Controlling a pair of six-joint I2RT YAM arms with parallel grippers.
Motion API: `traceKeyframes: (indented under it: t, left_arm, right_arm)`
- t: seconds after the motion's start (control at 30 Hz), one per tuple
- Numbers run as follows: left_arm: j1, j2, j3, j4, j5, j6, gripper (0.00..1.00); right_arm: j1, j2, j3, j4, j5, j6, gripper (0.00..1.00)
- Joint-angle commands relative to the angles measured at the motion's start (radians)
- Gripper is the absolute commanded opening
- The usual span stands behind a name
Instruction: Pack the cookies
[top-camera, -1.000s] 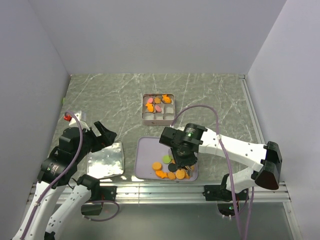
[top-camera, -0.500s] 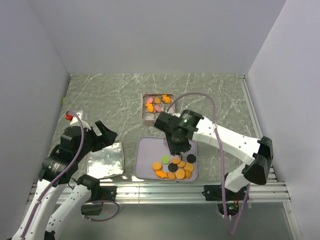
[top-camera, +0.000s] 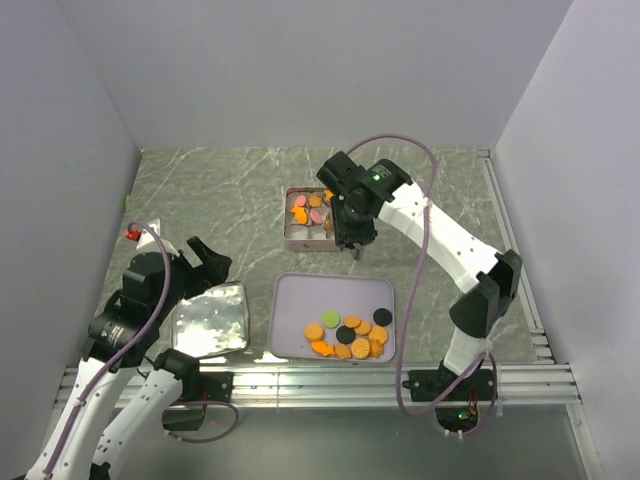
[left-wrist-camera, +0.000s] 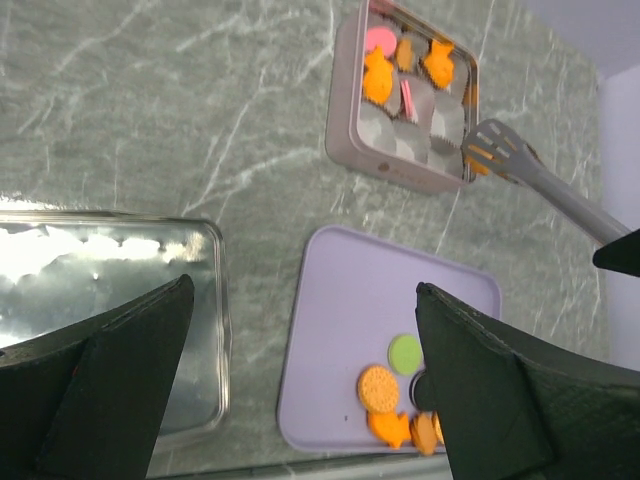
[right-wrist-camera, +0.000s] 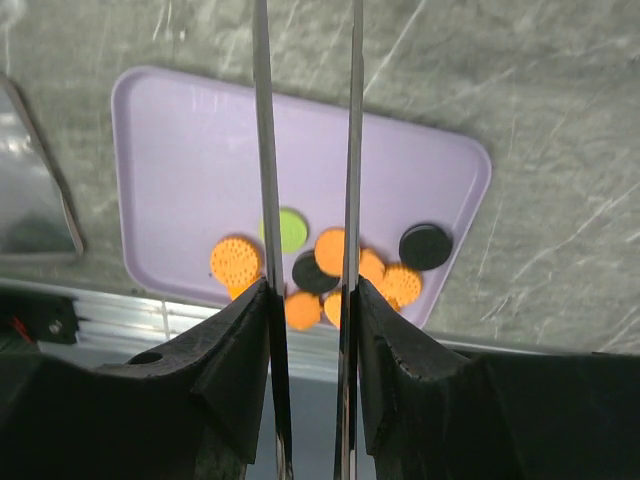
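**Ana:** Where did the cookies (top-camera: 350, 335) lie?

**Ben:** Most of them sat in a heap on the lilac tray (top-camera: 300, 300), crowded into its near right corner. There were orange rounds and fish shapes, one green round and a couple of black ones. A few more lay in the far cups of the square tin (left-wrist-camera: 345, 140): a pink round and some orange fish.

**Ana:** And the right gripper (top-camera: 350, 228)?

**Ben:** It hung over the right side of the tin, well apart from the heap, which lay on the near side of it, toward the arm bases. Its fingers were partly closed, pressing on the two arms of a pair of metal tongs (left-wrist-camera: 540, 180).

**Ana:** Did the tongs have a cookie?

**Ben:** The tongs' head sat at the tin's right edge, and a bit of orange showed right at it. I could not tell whether it was pinched or just lying in a cup.

**Ana:** What about the left gripper (left-wrist-camera: 302, 290)?

**Ben:** It was spread wide and held nothing. It hovered above a shiny metal pan (top-camera: 210, 320) on the marbled table (top-camera: 220, 200), just left of the tray. The heap was off to its right, and the tin was farther away, also to the right.
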Motion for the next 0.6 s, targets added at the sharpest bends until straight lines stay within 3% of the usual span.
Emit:
traceKeyframes:
  t: [0.0,0.27,0.57]
  left_arm:
    - [-0.002,-0.043,-0.037,0.109,-0.07,-0.015,1.0]
    - [-0.002,-0.187,-0.107,0.186,-0.149,-0.01,0.99]
    - [-0.002,-0.198,-0.117,0.205,-0.135,0.005,1.0]
  right_arm:
    - [-0.054,0.053,0.086,0.013,-0.025,-0.045,0.4]
    - [-0.13,0.176,0.192,0.037,-0.042,-0.097,0.4]
    - [-0.17,0.283,0.292,0.027,-0.055,-0.148,0.4]
